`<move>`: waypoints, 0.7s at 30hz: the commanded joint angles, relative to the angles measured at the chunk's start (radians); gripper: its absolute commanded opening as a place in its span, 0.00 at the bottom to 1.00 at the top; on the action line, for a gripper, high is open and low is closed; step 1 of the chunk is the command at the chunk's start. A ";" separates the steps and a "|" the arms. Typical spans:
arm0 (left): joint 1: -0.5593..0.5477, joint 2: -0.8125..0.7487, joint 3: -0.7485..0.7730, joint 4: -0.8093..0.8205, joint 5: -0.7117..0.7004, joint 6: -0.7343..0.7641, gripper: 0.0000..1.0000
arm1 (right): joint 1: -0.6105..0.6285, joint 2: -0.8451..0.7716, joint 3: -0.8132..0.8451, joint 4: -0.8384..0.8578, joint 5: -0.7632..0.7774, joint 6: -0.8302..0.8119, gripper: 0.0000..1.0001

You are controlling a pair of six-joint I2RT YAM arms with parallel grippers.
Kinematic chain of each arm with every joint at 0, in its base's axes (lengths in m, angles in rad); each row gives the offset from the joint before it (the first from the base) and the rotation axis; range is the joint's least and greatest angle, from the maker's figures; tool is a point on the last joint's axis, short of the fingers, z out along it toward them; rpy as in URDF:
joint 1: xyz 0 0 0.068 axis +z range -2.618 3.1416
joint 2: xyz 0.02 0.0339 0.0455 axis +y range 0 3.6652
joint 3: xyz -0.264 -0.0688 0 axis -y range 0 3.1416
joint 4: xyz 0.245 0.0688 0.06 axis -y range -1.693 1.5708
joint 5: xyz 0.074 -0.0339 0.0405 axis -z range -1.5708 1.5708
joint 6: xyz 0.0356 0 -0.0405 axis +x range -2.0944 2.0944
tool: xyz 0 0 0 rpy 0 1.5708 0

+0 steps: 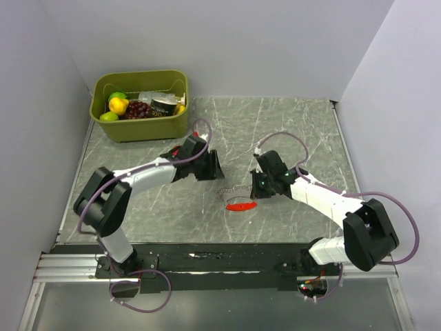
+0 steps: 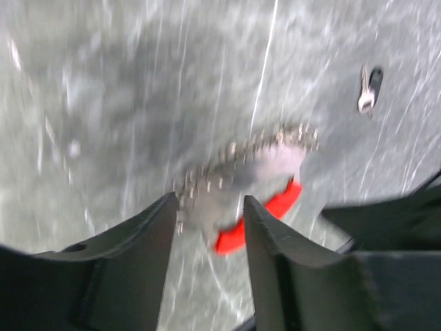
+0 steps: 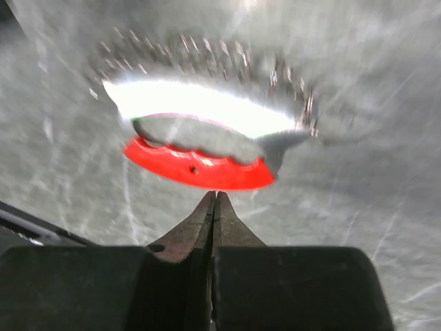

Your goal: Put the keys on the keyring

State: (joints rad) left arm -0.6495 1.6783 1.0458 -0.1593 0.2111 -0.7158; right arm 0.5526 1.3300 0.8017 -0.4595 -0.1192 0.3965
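Note:
The keyring lies on the grey marbled table between the arms. Its slim red fob (image 1: pixel 241 205) joins a curved silvery plate. My left gripper (image 1: pixel 211 167) is open just left of the plate. In the left wrist view the plate (image 2: pixel 241 155) and fob (image 2: pixel 275 207) lie just beyond and between my open fingers (image 2: pixel 272 234). A small key (image 2: pixel 369 88) with a dark head lies farther off. My right gripper (image 1: pixel 257 187) is shut. In the right wrist view its tips (image 3: pixel 215 196) sit at the fob's near edge (image 3: pixel 200 169), with nothing seen between them.
An olive-green bin (image 1: pixel 138 77) stands at the back left with fruit and a can in it. White walls close in the table on the left, back and right. The arm bases sit on a rail at the near edge.

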 commanded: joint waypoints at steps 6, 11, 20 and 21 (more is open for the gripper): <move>0.021 0.228 0.203 -0.003 0.089 0.042 0.44 | -0.028 -0.009 -0.174 0.111 -0.128 0.136 0.00; 0.017 0.277 0.191 0.033 0.136 0.021 0.43 | -0.039 0.047 -0.210 0.160 -0.149 0.160 0.00; -0.007 0.227 0.082 0.052 0.134 0.010 0.40 | -0.095 0.147 -0.177 0.170 -0.117 0.127 0.00; -0.013 0.222 0.071 0.056 0.136 0.006 0.40 | -0.095 0.153 -0.170 0.160 -0.112 0.119 0.00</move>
State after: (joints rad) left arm -0.6373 1.9484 1.1706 -0.1062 0.3363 -0.6994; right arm 0.4843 1.4292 0.6174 -0.2920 -0.3065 0.5499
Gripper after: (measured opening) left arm 0.406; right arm 0.007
